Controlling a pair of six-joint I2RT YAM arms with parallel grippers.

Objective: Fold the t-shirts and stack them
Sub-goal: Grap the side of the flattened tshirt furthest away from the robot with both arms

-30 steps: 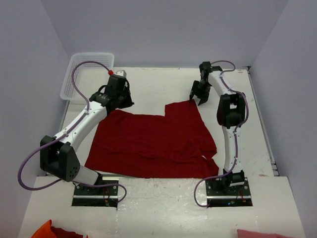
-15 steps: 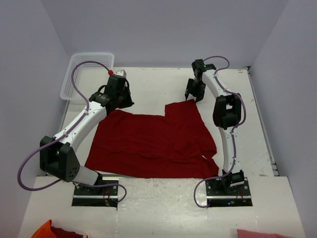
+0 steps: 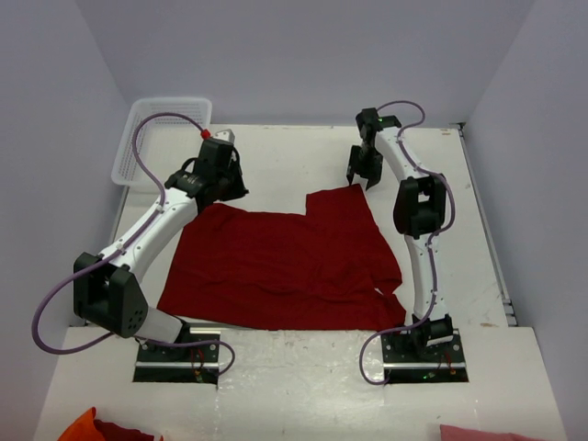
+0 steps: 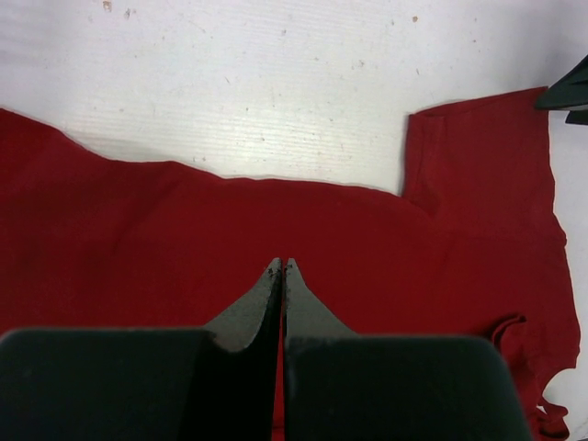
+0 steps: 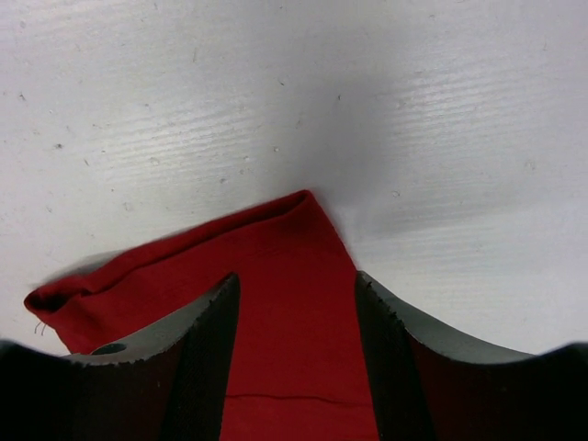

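Open table strip beyond t-shirt passable; t-shirt covers ctr; basket blocks far-L corner.

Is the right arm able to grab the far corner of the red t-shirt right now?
Probably yes: the right gripper hangs open directly over the far corner of the red t-shirt, with nothing between them.

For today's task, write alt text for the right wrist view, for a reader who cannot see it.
The open right hand hangs over a corner of the dark red t-shirt, with its two dark fingers on either side of the cloth. The corner lies on a scuffed white table, and its hemmed edge trails off to the left.
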